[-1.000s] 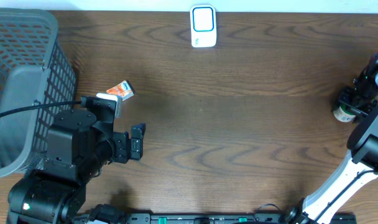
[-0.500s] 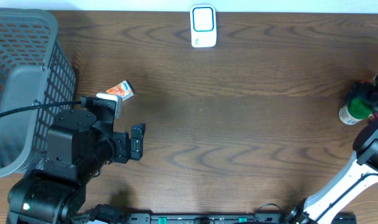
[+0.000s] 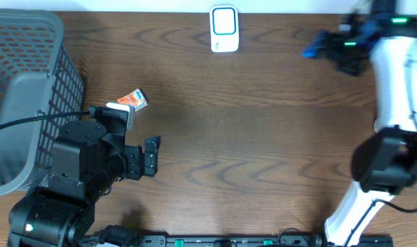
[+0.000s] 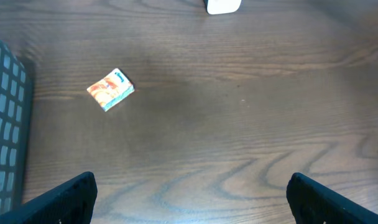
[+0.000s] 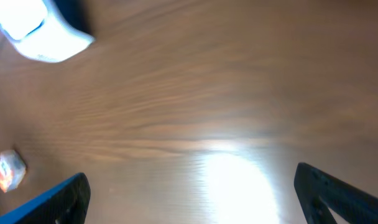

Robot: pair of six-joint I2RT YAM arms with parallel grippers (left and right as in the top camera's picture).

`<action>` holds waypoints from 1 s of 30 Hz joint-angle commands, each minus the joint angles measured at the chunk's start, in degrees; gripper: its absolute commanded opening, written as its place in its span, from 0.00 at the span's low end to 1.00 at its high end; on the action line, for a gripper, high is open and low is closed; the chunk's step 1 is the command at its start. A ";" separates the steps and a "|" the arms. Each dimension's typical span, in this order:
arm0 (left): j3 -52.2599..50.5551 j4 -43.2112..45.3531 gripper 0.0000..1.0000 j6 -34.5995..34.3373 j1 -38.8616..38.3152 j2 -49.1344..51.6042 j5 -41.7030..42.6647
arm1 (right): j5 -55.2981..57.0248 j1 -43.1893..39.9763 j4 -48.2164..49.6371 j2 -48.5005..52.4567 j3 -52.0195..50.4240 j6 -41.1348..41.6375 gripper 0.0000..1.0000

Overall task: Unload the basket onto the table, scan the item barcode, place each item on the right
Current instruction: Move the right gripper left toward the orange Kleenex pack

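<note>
While our left arm is crouching at the near left of the wooden table, we are holding the left gripper spread wide. Its dark fingers are showing at the bottom corners of the left wrist view with only bare wood between them, and it is grasping nothing. The small orange packet is lying flat on the table ahead of that gripper and to its left. It is sitting apart from the fingers and near the grey mesh basket, which is standing at the table's left edge. The white scanner is standing at the middle of the far edge, well apart from the packet. Our right arm is hanging over the far right of the table, to the right of the scanner. We are seeing the right gripper released too. Its fingers are standing wide at the lower corners of the blurred right wrist view, with bare wood between them. In that view the scanner is showing at upper left and the packet, small, at the far left.
</note>
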 commanded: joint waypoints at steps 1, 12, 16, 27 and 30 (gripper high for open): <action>0.63 0.20 0.98 -0.09 0.20 -0.15 -0.52 | 1.25 10.78 5.25 0.39 -4.35 0.26 0.99; 0.63 0.20 0.98 -0.11 0.20 -0.15 -0.52 | 10.69 34.64 33.42 1.05 -20.11 -5.73 0.99; 0.63 0.20 0.98 -0.09 0.20 -0.13 -0.52 | 13.75 39.67 47.98 1.42 -27.47 -5.75 0.99; 0.63 0.20 0.98 -0.11 0.20 -0.15 -0.52 | 16.74 48.63 74.51 11.58 -34.21 -0.33 0.99; 0.63 0.20 0.98 -0.11 0.20 -0.15 -0.52 | 16.81 50.86 76.78 12.09 -34.21 0.04 0.99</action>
